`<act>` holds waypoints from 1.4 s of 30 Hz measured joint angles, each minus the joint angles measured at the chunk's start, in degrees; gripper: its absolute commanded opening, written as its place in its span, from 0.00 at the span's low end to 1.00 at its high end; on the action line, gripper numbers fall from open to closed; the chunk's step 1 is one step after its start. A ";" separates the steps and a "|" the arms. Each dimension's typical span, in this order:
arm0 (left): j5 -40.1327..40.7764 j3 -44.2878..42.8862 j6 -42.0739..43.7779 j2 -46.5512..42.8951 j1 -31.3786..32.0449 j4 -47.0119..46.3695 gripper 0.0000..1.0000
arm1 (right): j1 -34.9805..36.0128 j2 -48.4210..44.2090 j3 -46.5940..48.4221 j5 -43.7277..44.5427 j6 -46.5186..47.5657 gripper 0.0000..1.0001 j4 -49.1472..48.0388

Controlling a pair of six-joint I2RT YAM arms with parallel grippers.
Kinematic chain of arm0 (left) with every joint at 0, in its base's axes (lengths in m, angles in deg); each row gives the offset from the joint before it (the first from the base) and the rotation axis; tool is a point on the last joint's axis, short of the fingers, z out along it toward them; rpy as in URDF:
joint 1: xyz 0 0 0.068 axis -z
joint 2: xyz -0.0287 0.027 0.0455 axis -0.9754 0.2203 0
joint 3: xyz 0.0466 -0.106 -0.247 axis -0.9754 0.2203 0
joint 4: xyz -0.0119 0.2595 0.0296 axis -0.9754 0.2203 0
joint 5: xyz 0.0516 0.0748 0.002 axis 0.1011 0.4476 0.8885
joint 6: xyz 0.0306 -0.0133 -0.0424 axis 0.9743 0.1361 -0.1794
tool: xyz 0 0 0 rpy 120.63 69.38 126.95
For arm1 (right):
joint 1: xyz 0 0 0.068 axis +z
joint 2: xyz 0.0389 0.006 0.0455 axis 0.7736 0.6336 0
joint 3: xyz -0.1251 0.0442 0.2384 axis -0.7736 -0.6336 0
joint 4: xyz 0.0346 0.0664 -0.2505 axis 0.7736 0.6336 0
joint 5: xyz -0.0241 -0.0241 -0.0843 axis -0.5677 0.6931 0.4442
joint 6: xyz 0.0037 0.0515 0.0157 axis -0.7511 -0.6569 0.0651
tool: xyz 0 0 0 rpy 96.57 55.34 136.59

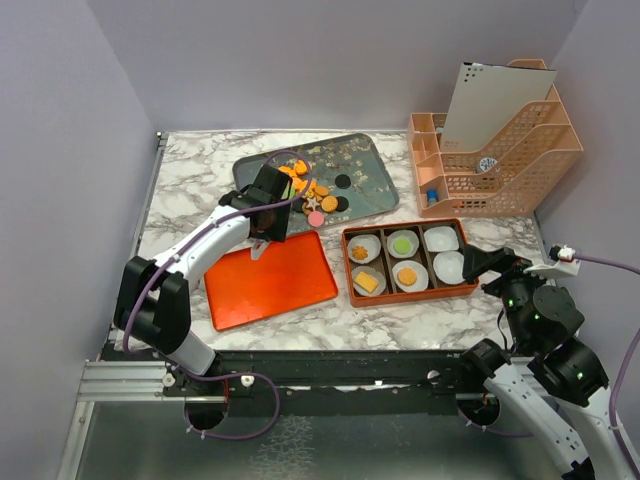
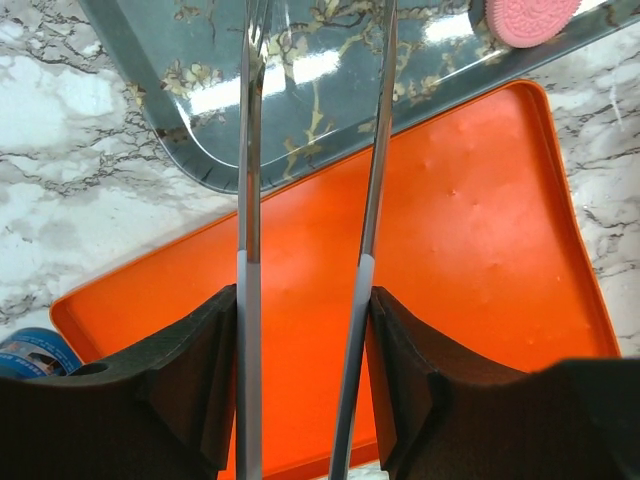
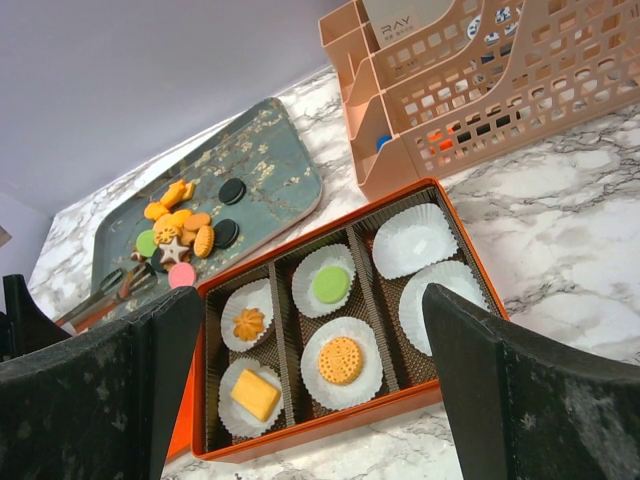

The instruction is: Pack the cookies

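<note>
On the left, the left gripper [image 1: 268, 216] is clamped on thin metal tongs [image 2: 248, 180]. Their blades run out over the flat orange plastic lid [image 1: 268, 282] beneath it and onto the grey-blue blossom-patterned tray [image 1: 372, 165]. The cookies [image 1: 312, 192] lie heaped on that tray just ahead of it. Further right, the right gripper [image 1: 480, 262] hangs spread wide, holding nothing, beside the orange three-compartment box [image 1: 410, 297]. Four of the box's white paper cups [image 3: 412, 240] hold a cookie. A peach mesh file rack [image 1: 500, 165] stands beyond.

orange, green, pink and black cookies [image 1: 318, 190], grey blossom-patterned tray [image 1: 372, 160], orange lid [image 1: 270, 282], grey-veined white table [image 1: 190, 195].
</note>
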 measured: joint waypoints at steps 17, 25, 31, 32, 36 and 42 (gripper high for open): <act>-5.99 -0.37 -0.20 -0.50 0.04 -1.49 0.57 | 0.00 -0.02 -0.33 0.00 0.00 1.00 -0.02; -5.68 -3.54 -0.26 2.47 0.04 -1.18 0.56 | 0.00 -0.33 -0.59 0.00 0.02 1.00 -0.02; -4.90 -4.33 -0.44 3.48 0.13 -0.70 0.55 | 0.00 -0.39 -0.70 0.00 0.02 1.00 -0.04; -4.50 -4.42 -0.44 3.58 0.17 -0.55 0.55 | 0.00 -0.44 -0.70 0.00 0.02 1.00 -0.04; -2.67 -5.07 -0.66 3.80 0.28 -0.15 0.54 | 0.00 -0.85 -0.70 0.00 0.02 1.00 -0.04; 0.59 -5.16 -1.07 2.93 0.11 -0.13 0.53 | 0.00 -1.05 -0.70 0.00 0.02 1.00 -0.04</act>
